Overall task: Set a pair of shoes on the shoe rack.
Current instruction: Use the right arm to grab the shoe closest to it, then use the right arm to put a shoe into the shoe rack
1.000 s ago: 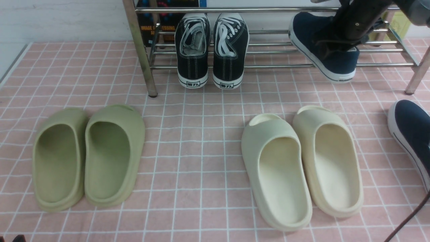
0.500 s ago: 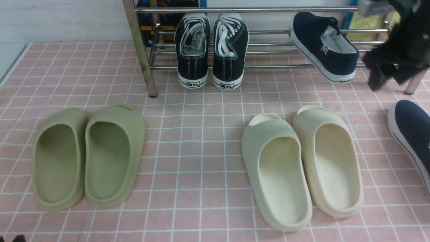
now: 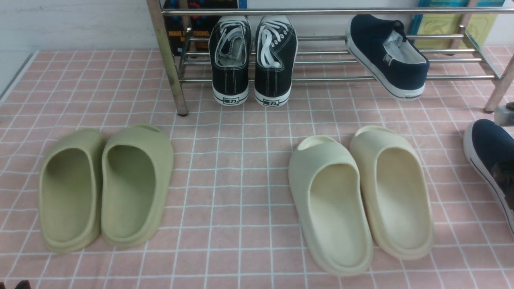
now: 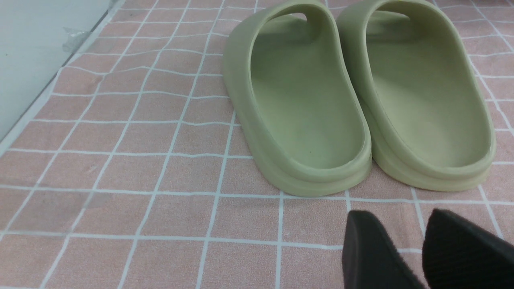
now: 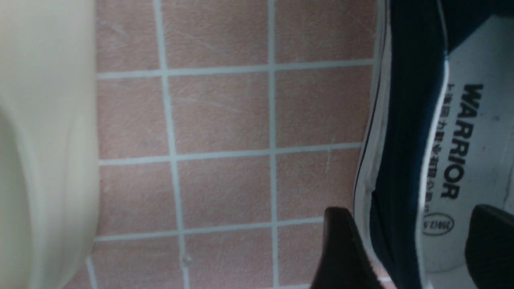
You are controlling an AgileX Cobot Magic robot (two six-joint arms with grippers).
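One navy slip-on shoe (image 3: 387,56) lies slanted on the chrome shoe rack (image 3: 321,78), its heel over the front bar. The second navy shoe (image 3: 488,156) lies on the pink tiled floor at the far right, cut by the frame edge. In the right wrist view my right gripper (image 5: 415,245) is open and straddles that shoe's side wall (image 5: 405,120). One finger (image 5: 341,253) is outside by the white sole and the other is over the pale insole. My left gripper (image 4: 405,249) hangs low over the floor, empty, with a narrow gap between its fingers.
Black lace-up sneakers (image 3: 253,60) sit on the rack's left part. Green slides (image 3: 104,188) lie front left, just ahead of the left gripper (image 4: 353,100). Cream slides (image 3: 361,200) lie front right, one close beside the right gripper (image 5: 40,140). A rack leg (image 3: 496,90) stands near the floor shoe.
The right gripper let go of the navy shoe on the rack. It then swung right and down to the second navy shoe on the floor. The left arm has not moved.
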